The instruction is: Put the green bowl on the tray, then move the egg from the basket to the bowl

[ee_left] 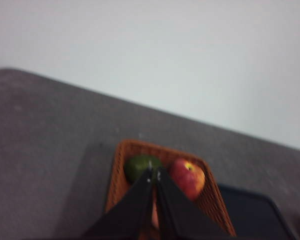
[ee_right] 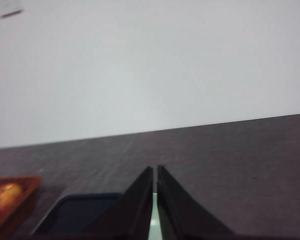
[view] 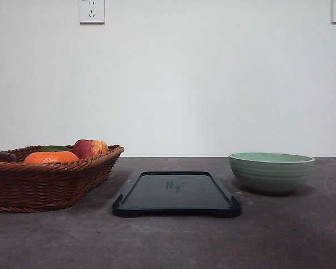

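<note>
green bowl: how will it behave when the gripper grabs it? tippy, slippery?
The green bowl looks rigid and smooth-glazed, so a rim pinch may slip a little. Its wide mouth over a narrower base suggests it could tilt if lifted from one side. It stands upright on the table, probably stable against a light nudge.

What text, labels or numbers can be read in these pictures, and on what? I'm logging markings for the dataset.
None can be read.
tray: a faint mark at its middle, too small and dim to read.
wall sockets: slots alone, no lettering legible.
basket and green bowl: no markings seen.
</note>
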{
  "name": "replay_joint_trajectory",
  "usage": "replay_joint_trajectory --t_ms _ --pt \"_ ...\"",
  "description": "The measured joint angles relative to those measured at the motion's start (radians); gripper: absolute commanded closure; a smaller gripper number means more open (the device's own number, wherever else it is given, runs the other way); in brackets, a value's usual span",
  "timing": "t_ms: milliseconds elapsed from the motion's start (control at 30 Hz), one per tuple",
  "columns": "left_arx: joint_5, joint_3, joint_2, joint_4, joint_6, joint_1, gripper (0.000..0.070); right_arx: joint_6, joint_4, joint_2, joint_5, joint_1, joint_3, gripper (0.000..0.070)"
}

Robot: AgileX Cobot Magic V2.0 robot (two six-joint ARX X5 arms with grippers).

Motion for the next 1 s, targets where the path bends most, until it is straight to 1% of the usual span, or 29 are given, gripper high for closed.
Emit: replay_joint_trajectory --t_ms 233,333,400,633,733,867,900,933,967,1000 --pt "0.126 0.085 0.166 -0.021 0.034 0.0 0.07 -0.032 -0.109 0.177 -0.1 0.0 0.071 0.0694" --pt "0.174 0.117 0.237 -0.055 0.056 0.0 0.07 -0.049 -0.141 0.247 -0.132 0.0 0.096 0.0694" --pt "0.193 0.14 0.287 -0.091 0.079 -0.001 0.07 -0.059 -0.159 0.296 -0.134 0.0 0.118 0.0694" --pt "0.197 0.216 0.451 -0.198 0.164 -0.03 0.07 -0.091 -0.251 0.474 -0.134 0.0 0.2 0.0694" --pt "0.198 0.248 0.513 -0.222 0.186 -0.048 0.07 -0.11 -0.287 0.542 -0.135 0.005 0.235 0.0694" --pt "0.198 0.253 0.562 -0.237 0.211 -0.073 0.0697 -0.134 -0.298 0.605 -0.135 0.017 0.27 0.0693" --pt "0.198 0.253 0.567 -0.239 0.217 -0.078 0.0658 -0.139 -0.298 0.614 -0.135 0.019 0.275 0.0687" --pt "0.198 0.253 0.569 -0.239 0.223 -0.082 0.0586 -0.144 -0.297 0.62 -0.135 0.022 0.279 0.0676" --pt "0.198 0.253 0.569 -0.239 0.229 -0.083 0.0486 -0.149 -0.297 0.622 -0.136 0.022 0.281 0.0625" --pt "0.198 0.253 0.568 -0.239 0.234 -0.084 0.0393 -0.155 -0.297 0.623 -0.136 0.022 0.282 0.0556"
